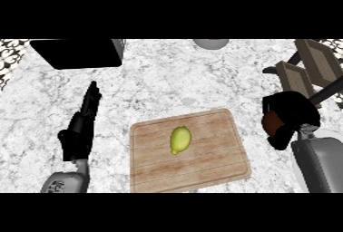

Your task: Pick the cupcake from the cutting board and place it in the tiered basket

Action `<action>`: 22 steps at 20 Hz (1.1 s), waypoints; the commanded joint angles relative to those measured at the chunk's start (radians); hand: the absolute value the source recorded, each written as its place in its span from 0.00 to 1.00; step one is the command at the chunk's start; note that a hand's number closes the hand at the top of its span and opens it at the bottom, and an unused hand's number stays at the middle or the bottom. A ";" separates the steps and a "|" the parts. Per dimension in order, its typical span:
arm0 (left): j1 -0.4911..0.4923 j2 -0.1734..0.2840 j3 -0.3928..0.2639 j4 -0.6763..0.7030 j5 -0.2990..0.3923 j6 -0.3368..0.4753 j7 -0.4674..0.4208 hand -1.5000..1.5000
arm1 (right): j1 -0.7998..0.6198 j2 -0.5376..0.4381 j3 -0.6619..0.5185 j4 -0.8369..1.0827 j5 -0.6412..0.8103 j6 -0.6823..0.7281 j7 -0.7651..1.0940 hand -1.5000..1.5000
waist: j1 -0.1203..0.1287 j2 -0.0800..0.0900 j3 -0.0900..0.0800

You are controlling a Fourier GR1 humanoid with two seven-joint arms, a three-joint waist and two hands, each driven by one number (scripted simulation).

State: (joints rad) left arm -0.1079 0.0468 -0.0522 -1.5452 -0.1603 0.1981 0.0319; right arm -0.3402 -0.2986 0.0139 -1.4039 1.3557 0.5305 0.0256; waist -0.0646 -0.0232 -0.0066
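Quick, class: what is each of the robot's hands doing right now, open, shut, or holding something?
Left hand: open, fingers straight, holding nothing, left of the cutting board.
Right hand: shut on a brown object, probably the cupcake, beside the tiered basket.

White-and-grey speckled stone bench [174, 86] filling the view. Small yellow-green lemon [180, 139], oval, lying a little above the middle of its wooden support, long axis running near upright in the view. Black, flat, rectangular appliance-like block [77, 53] sitting at the upper left, tilted slightly, with a grey edge along its right side. Rounded grey bowl-like object [212, 43] cut off by the upper edge, too little showing to tell more. Patterned black-and-white strip [10, 56] along the far left border.
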 commanded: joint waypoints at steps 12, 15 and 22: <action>-0.038 0.017 0.013 0.012 0.019 -0.033 0.003 0.50 | -0.497 -0.036 -0.311 -0.571 -0.022 0.696 0.490 1.00 | 0.051 0.013 0.003; -0.043 -0.009 -0.011 0.013 0.012 -0.026 -0.002 0.50 | -0.633 -0.080 -0.377 -0.591 -0.047 0.833 0.517 1.00 | 0.051 0.013 0.004; -0.016 -0.011 -0.034 -0.034 0.000 -0.031 0.022 0.50 | -0.945 -0.190 -0.500 -0.426 -0.057 0.956 0.554 1.00 | 0.063 0.014 0.005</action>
State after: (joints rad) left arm -0.1363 0.0402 -0.0707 -1.5525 -0.1527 0.1686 0.0491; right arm -1.1353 -0.4342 -0.4259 -1.8941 1.3058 1.3104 0.5363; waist -0.0077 -0.0110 -0.0030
